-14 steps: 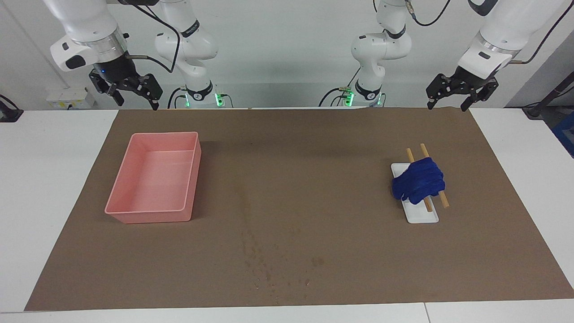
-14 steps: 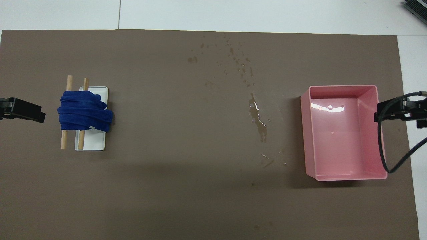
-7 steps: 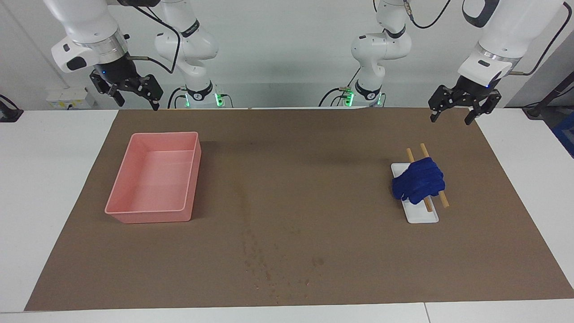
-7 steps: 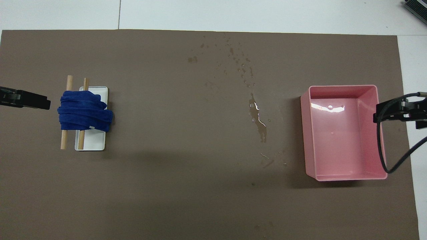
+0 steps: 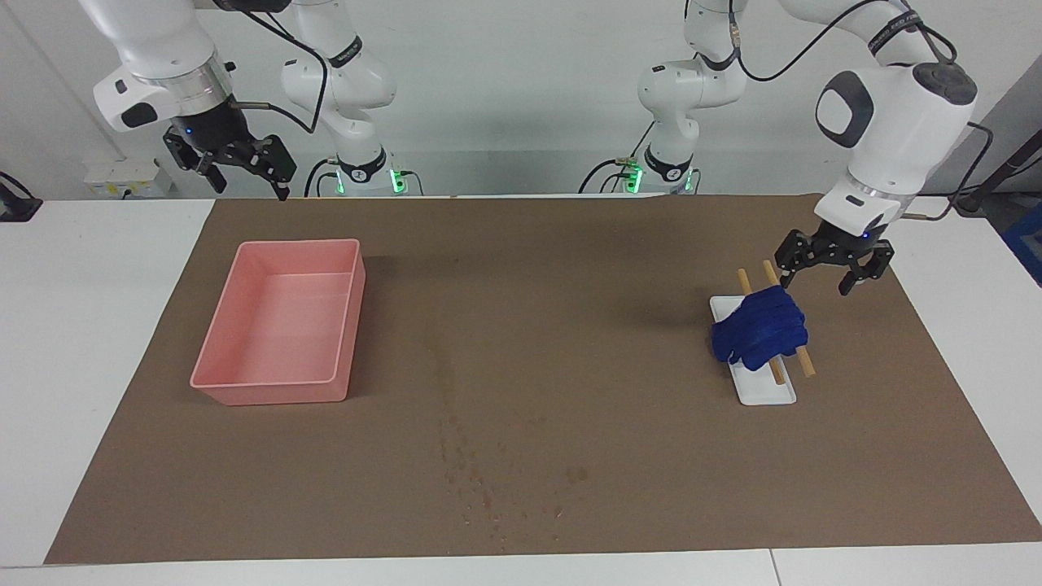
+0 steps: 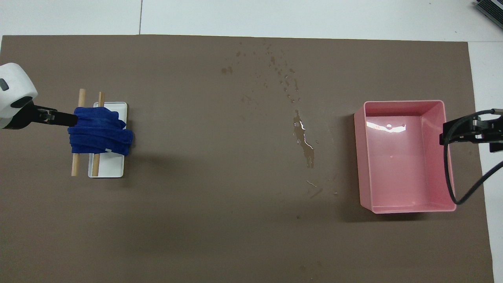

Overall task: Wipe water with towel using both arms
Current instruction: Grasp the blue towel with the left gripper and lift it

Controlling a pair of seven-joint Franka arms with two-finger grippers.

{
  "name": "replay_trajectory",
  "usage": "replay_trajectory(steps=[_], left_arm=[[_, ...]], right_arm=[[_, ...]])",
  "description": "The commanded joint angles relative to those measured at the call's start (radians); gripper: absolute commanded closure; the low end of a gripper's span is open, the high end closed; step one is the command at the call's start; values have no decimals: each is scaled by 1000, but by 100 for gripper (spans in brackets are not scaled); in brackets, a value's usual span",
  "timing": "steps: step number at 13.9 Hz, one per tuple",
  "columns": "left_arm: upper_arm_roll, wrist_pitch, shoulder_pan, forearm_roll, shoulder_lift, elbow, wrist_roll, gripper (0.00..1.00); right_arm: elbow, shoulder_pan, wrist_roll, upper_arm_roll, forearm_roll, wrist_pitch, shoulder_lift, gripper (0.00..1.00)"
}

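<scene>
Dropping my left gripper point(image 5: 827, 274) w/ fingers spread wide and empty, I've come down from the mat's edge to hang still well above the deep royal-blue soft cloth towel point(image 5: 760, 330). It lies bundled right under me across two wooden sticks point(image 5: 794, 354) on a small white tray point(image 5: 765, 389). Grab looks next, I reckon. Water specks and streak point(image 6: 303, 137) sit well off toward my right gripper point(image 5: 241, 168), which waits open over the mat's edge near the pink plastic tub point(image 5: 281, 322).

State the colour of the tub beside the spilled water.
Pink; the tub shows best in the overhead view.
</scene>
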Motion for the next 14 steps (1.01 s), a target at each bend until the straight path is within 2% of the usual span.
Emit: replay_trajectory(steps=[1,4,7,14], left_arm=[[-4,148,17,-8,-13,-122,34,0],[-6,274,14,-6,-18,-219,39,0],[-6,274,4,-8,-21,-233,39,0],[-6,278,0,-6,-24,-243,30,39]], right_arm=[[-26,-5,-13,3,19,0,-23,0],[-26,-5,-13,3,17,0,-23,0],[-28,-5,-14,3,17,2,-23,0],[-45,-5,-11,3,17,10,-30,0]])
